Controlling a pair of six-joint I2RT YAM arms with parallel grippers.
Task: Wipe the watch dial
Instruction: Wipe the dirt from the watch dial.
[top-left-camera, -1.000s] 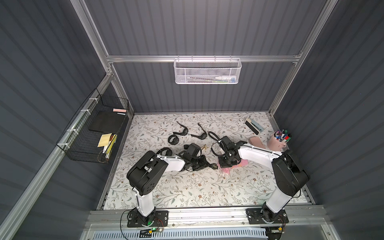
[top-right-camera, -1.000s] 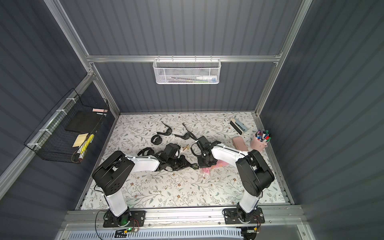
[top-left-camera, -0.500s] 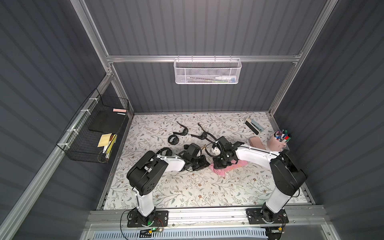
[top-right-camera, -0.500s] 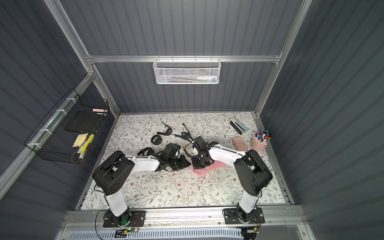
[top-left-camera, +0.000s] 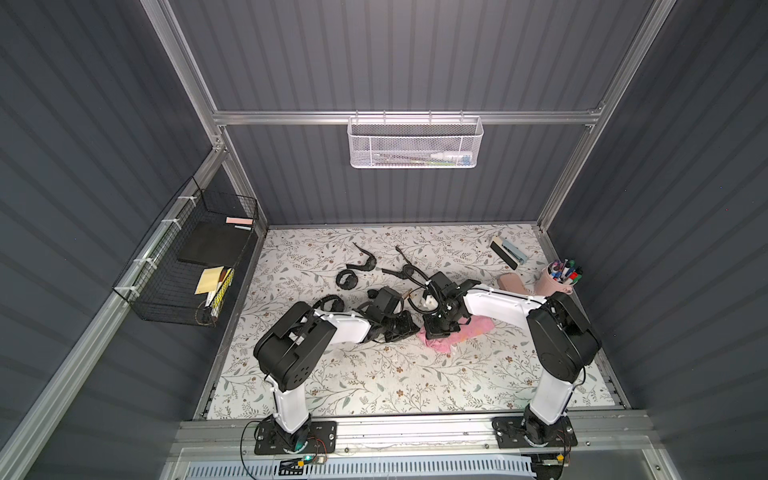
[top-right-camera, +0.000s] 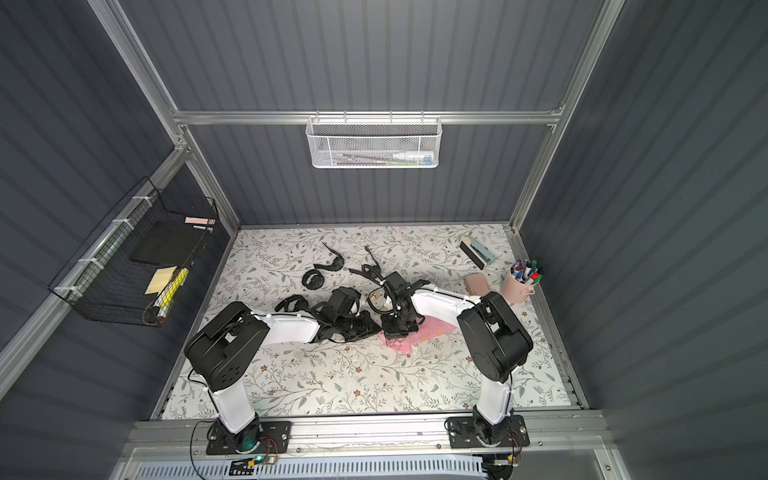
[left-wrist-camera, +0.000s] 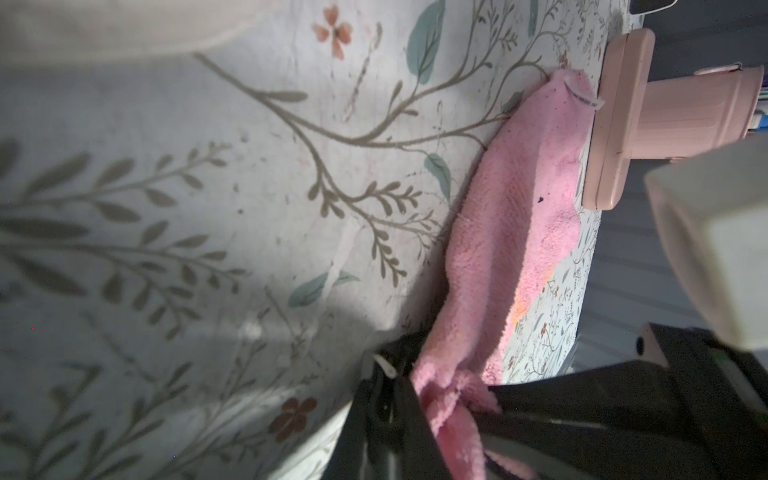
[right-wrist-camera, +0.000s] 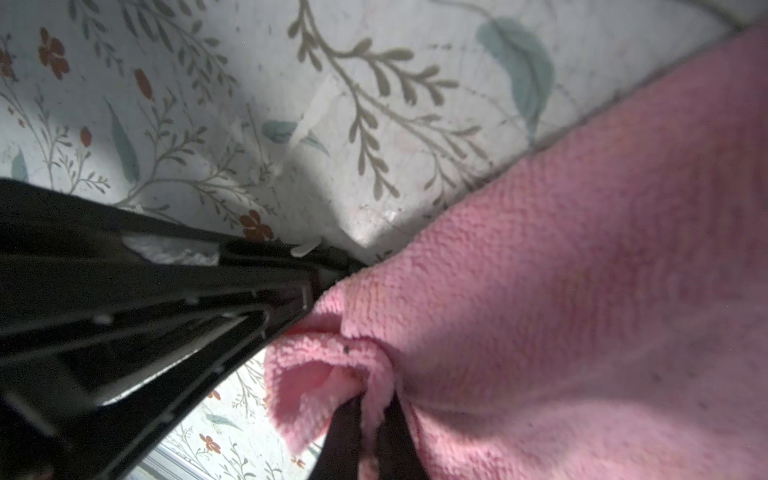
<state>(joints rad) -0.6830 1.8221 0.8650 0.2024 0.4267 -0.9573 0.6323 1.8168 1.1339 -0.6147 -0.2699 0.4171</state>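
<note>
Cloth (right-wrist-camera: 582, 270), pink, pinched in closed right end effector (right-wrist-camera: 370, 397)

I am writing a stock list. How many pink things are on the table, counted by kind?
cloth: 1
pen cup: 1
case: 1
Total: 3 pink things
</note>
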